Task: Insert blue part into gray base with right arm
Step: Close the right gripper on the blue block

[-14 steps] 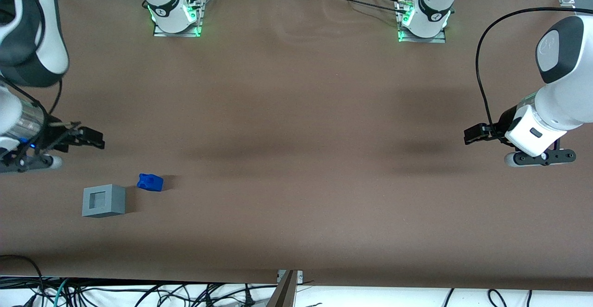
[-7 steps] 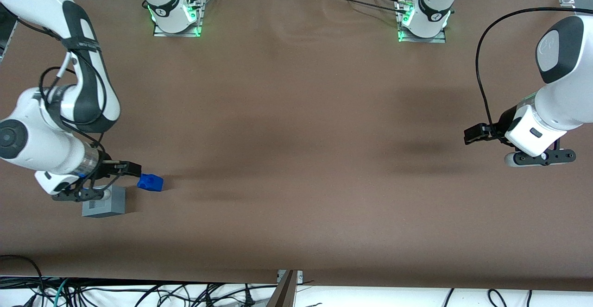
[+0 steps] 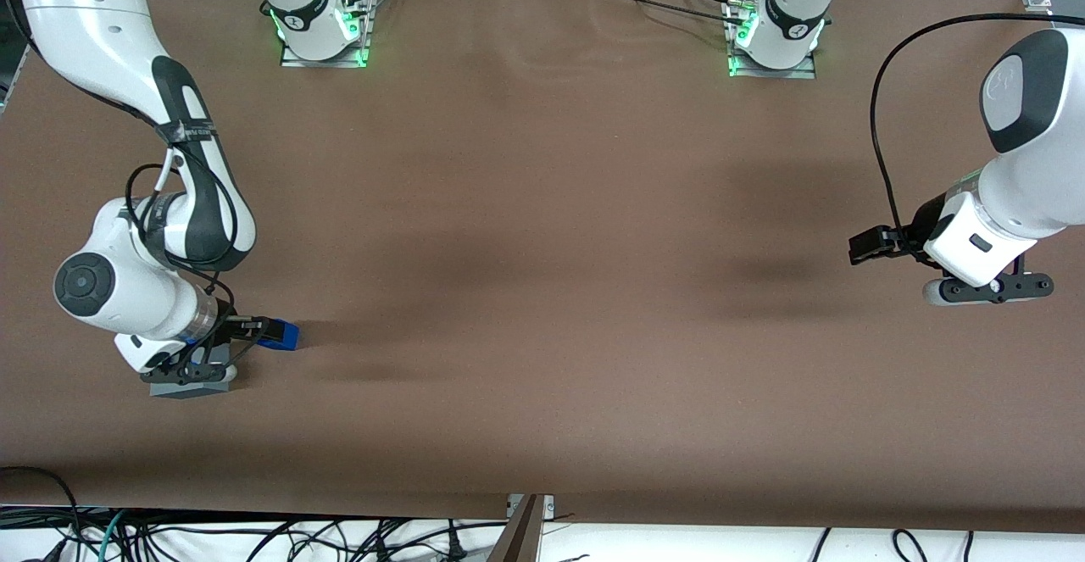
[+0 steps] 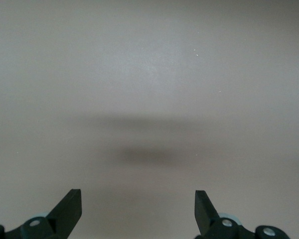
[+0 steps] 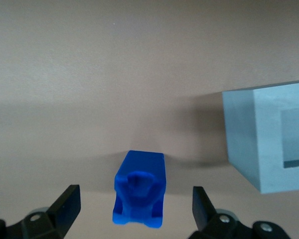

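black two-finger gripper (image 5: 134, 209) of the white jointed right arm (image 3: 140, 265) is seen spread wide, with nothing clasped, hovering low over the small bright-blue plastic part (image 5: 139, 196). in the right wrist view one black fingertip (image 5: 67, 205) is seen on each side of the blue part, and clear gaps are left between the fingertips and the part, so no contact is made. the blue part is found lying on the brown table covering (image 3: 542, 291), its lumpy rounded end turned toward the wrist camera. in the front view the blue part (image 3: 280, 337) is partly covered by the gripper (image 3: 254, 329).

the light-gray plastic cube-like base (image 5: 269, 137) is seen standing on the covering just beside the blue part, apart from it, with a strip of bare covering between them; the square recess in its top face is open and holds nothing. in the front view the gray base (image 3: 191, 388) is mostly hidden under the wrist of the right arm, and it is placed slightly nearer to the front camera than the blue part.
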Controlling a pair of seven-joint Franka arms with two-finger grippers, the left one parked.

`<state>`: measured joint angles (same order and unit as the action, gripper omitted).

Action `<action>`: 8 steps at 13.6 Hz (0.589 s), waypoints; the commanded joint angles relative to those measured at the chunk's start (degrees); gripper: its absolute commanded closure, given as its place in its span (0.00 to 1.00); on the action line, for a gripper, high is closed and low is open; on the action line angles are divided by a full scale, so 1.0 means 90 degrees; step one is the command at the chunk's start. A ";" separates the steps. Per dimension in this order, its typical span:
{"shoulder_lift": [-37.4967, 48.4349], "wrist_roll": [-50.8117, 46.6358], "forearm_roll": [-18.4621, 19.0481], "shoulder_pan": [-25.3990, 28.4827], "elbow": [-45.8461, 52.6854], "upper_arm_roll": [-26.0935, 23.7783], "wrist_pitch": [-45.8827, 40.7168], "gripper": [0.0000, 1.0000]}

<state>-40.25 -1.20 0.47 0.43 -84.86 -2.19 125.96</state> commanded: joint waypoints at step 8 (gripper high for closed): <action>-0.0284 -0.0082 0.0016 -0.0019 -0.0005 -0.0001 0.0370 0.36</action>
<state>-42.85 -1.26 0.47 0.35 -84.86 -2.11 128.65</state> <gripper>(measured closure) 0.123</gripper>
